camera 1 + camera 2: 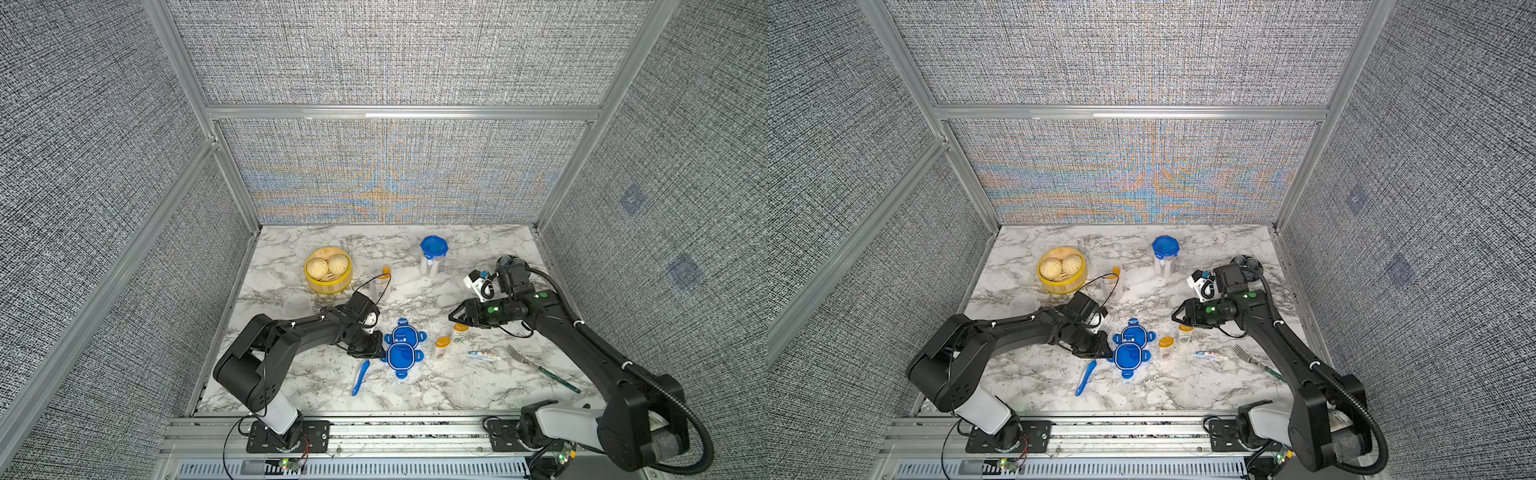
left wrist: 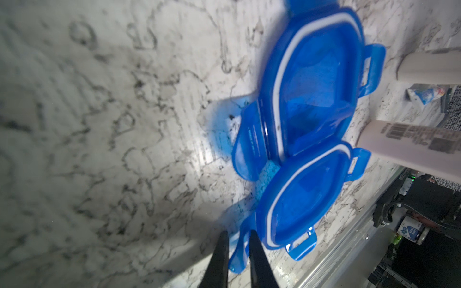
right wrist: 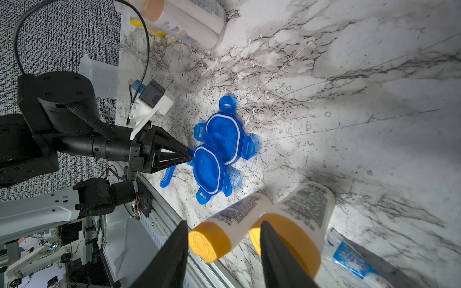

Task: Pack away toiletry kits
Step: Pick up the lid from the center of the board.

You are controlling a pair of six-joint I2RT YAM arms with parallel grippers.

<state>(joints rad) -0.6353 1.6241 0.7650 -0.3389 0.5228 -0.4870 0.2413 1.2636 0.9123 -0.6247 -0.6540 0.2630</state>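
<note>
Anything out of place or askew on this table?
Yes. A fork and a bamboo steamer of buns have nothing to do with toiletry kits. The nearer blue lid and the farther blue lid overlap instead of lying apart.

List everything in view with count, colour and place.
steamer: 1, yellow, back left, two buns inside
lidded tub: 1, clear and blue, back centre
open tub: 1, clear, right of steamer, bottle inside
empty tub: 1, clear, front-left of steamer
loose lids: 2, blue, centre, overlapping
loose bottles: 2, white, orange caps, right of lids
toothpaste: 1, white-blue, right of bottles
toothbrush: 1, blue, front
fork: 1, silver, green handle, front right
pan with round cups: 1, dark, back right, partly hidden
left gripper: black, shut on a lid tab
right gripper: black, open, above loose bottles
</note>
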